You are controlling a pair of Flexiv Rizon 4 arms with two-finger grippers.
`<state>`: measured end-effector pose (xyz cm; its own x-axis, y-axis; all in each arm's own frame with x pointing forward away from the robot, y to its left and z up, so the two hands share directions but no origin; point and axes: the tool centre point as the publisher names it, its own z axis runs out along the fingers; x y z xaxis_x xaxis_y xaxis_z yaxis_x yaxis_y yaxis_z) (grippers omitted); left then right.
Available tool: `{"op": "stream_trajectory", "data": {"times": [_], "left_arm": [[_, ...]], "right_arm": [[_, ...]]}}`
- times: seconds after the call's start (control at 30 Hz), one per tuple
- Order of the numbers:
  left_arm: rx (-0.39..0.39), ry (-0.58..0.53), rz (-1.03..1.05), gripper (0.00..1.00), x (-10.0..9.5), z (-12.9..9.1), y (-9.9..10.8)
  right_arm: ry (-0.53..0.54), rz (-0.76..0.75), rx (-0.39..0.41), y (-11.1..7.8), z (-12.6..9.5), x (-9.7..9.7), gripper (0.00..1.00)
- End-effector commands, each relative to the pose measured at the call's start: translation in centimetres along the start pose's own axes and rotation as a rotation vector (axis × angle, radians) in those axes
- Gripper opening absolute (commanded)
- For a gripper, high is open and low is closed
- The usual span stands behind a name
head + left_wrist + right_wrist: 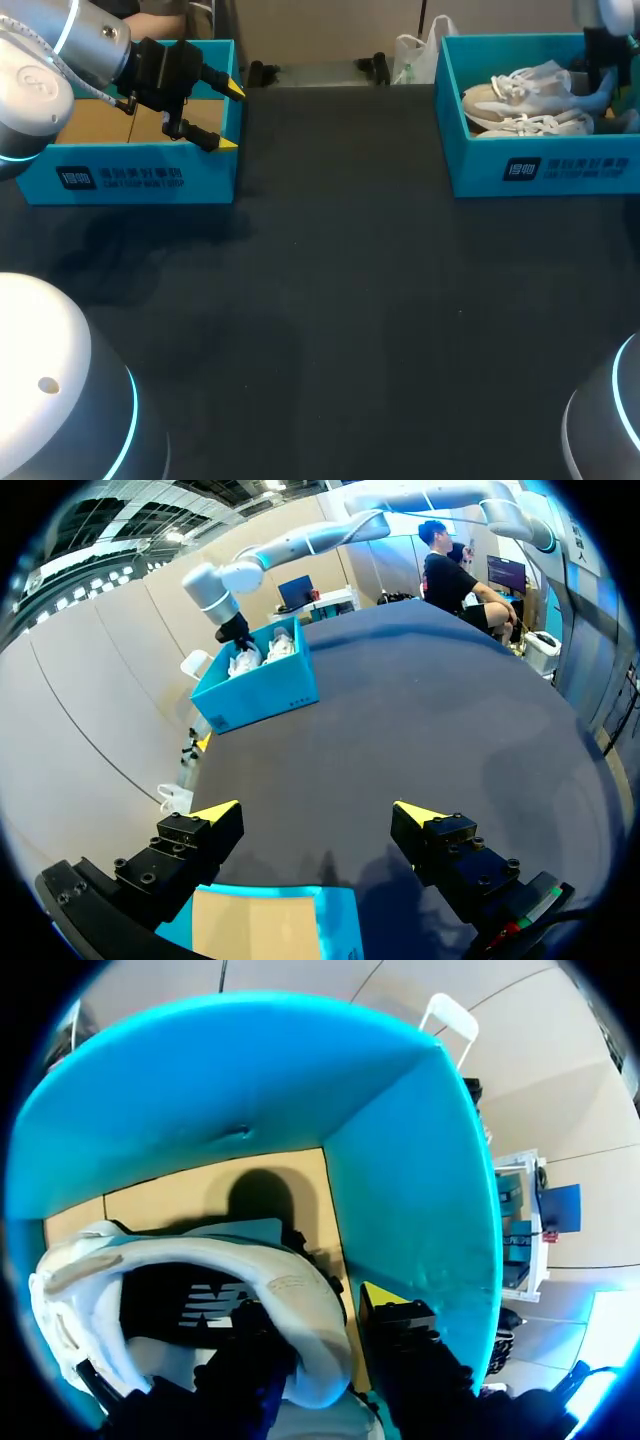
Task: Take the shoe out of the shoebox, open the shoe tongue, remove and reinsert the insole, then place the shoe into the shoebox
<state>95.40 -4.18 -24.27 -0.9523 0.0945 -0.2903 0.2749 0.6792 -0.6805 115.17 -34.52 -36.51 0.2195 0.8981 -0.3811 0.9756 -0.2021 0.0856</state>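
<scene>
A pair of white shoes [530, 105] lies in the blue shoebox [560, 170] at the table's far right. My right arm [600, 45] comes down into that box at its back right corner. In the right wrist view, my right gripper [320, 1305] straddles the heel rim of a white shoe [200, 1260]: one finger is inside the opening, the yellow-tipped finger [390, 1310] is outside near the box wall [420, 1190], and a thin gap shows beside it. My left gripper [232, 117] hangs open over the right end of an empty blue box [130, 180] at the far left.
The left box has a bare cardboard floor [265, 925] under my left gripper [318, 812]. Dark tabletop [330, 280] stretches between the two boxes. My arm bases [60, 390] [610, 420] stand at the near corners.
</scene>
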Motion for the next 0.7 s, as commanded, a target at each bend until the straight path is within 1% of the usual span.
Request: {"op": "stream_trajectory", "data": {"times": [0.03,0.13,0.17,0.3,0.5,0.57,0.6,0.67,0.7], "left_arm": [[-0.002,0.002,0.001,1.0,-0.1,0.0,0.0],[-0.002,0.002,0.001,1.0,-0.1,0.0,0.0],[-0.002,0.002,0.001,1.0,-0.1,0.0,0.0],[-0.002,0.002,0.001,1.0,-0.1,0.0,0.0],[-0.002,0.002,0.001,1.0,-0.1,0.0,0.0],[-0.002,0.002,0.001,1.0,-0.1,0.0,0.0],[-0.002,0.002,0.001,1.0,-0.1,0.0,0.0],[-0.002,0.002,0.001,1.0,-0.1,0.0,0.0],[-0.002,0.002,0.001,1.0,-0.1,0.0,0.0]], "right_arm": [[0.014,0.007,0.014,0.2,-1.1,-0.3,0.38],[0.034,0.03,0.019,0.0,-1.7,-0.5,0.38],[0.035,0.031,0.02,-0.1,-1.9,-0.5,0.4],[0.098,0.078,0.017,-0.2,-3.0,-0.7,0.46],[0.167,0.127,0.003,-0.3,-3.9,-0.8,0.49],[0.185,0.141,-0.007,-0.3,-4.7,-1.0,0.5],[0.198,0.143,-0.012,-0.4,-5.2,-1.0,0.55],[0.218,0.136,-0.025,-0.6,-6.3,-1.1,0.71],[0.233,0.136,-0.028,-0.6,-6.7,-1.1,0.73]]}}
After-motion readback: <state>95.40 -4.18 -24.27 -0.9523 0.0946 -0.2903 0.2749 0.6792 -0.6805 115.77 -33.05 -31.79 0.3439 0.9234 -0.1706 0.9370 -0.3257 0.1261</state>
